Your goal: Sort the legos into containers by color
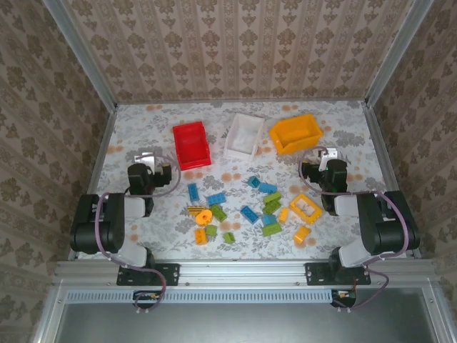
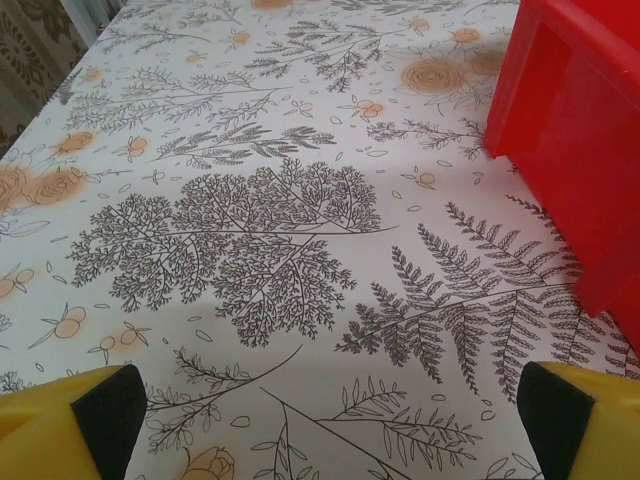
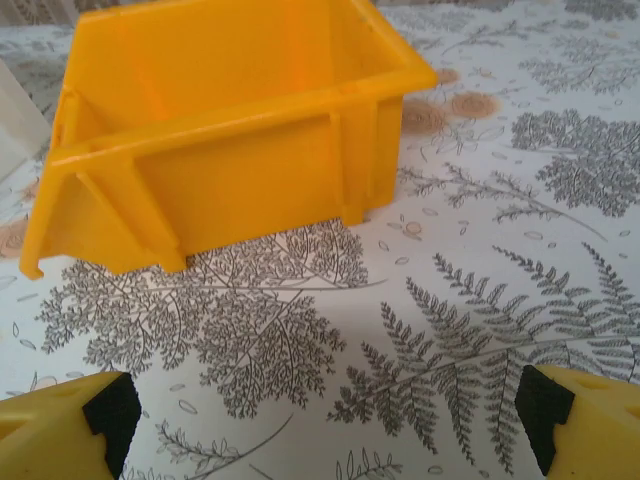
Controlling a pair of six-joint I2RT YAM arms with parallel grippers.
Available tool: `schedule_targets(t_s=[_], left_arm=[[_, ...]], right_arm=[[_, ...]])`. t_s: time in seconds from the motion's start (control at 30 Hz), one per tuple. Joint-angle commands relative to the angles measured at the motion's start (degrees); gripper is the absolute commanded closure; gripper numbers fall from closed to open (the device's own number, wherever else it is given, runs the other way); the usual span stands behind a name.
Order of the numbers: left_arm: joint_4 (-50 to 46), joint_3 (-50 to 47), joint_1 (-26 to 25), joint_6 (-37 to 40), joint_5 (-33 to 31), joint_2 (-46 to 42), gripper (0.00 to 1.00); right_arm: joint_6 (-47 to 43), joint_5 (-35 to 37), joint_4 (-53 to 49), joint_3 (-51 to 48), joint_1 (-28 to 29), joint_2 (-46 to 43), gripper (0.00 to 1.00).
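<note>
Overhead, the legos lie scattered loose on the table, on its fern-and-flower printed cloth. They sit between my two grippers and nearer the camera than the row of bins. They are small glossy plastic bricks, mostly oblong and studded. I count about six blue, about six green and about six orange-yellow. Among the last are one square open frame and one round piece, the latter touching a yellow-and-black striped brick. Three open rectangular plastic bins stand side by side at the far side: a red bin, a white bin and an orange-yellow bin. My left gripper hangs over bare cloth just beside the red bin's smooth wall, jaws spread wide and released. My right gripper faces the ribbed wall of the orange-yellow bin, jaws likewise released, grasping nothing. My fingers are yellow, tipped with black pads
</note>
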Motion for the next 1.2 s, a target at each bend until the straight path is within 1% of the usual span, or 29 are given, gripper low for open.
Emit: schedule_targets(t_s=[0.0,0.83,0.9,1.0,1.07,1.17], left_arm=[[3.5,2.0,0.4,1.8,-0.7,0.7,0.0],[4.0,1.7,0.3,1.9,-0.7,0.5,0.0],[2.8,1.5,0.2,2.0,-1.4,-2.1,0.0],[-9.5,4.6,-0.6,1.3,-5.6,-10.2,0.0],[-13.0,5.9,-1.3,1.3,-6.8,-14.8,0.0],[-20.0,9.4,-4.8,2.3,-10.2,-23.7,0.0]], right_arm=[[-0.9,-1.6,3.6,1.5,-0.4,1.0,0.0],[-0.8,-1.0,3.9,1.3,-0.4,0.6,0.0],[0.0,1.2,1.2,1.2,-0.4,-2.9,0.0],[0.7,3.5,-6.0,2.1,-0.4,-11.0,0.0],[1.5,5.5,-11.0,2.5,-0.3,-18.0,0.01],[2.9,8.7,-26.2,8.7,0.5,-30.1,0.0]])
